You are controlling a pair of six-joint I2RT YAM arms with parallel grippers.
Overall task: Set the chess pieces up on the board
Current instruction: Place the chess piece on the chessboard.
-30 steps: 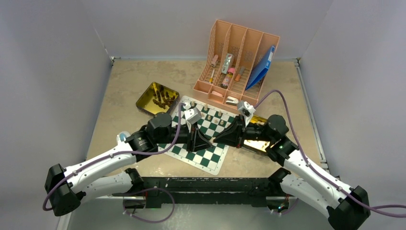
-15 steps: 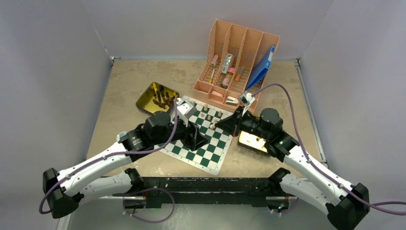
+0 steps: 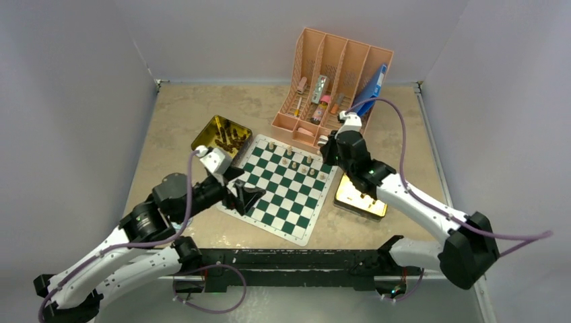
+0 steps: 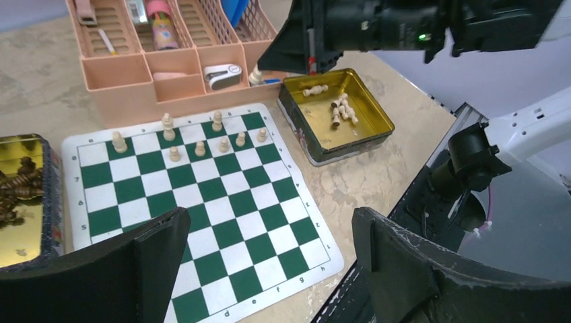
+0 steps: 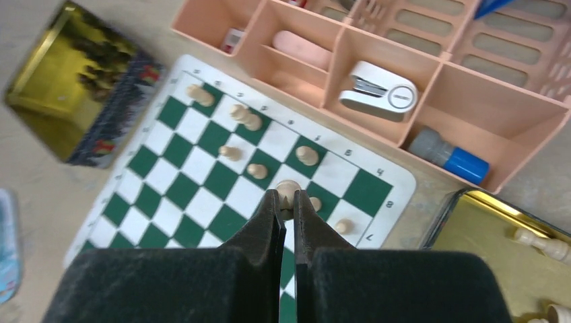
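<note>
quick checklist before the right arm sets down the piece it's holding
1. Right gripper shut on the held pale piece: ok.
2. Left gripper open, empty, at the near left side of the board, away from the drop: ok.
3. Placed pale pieces upright: ok.
4. Far right corner square free: ok.
5. Exact target square: cannot tell.
6. Dark pieces on the board: not ok, none there; they lie in the left tin.
</note>
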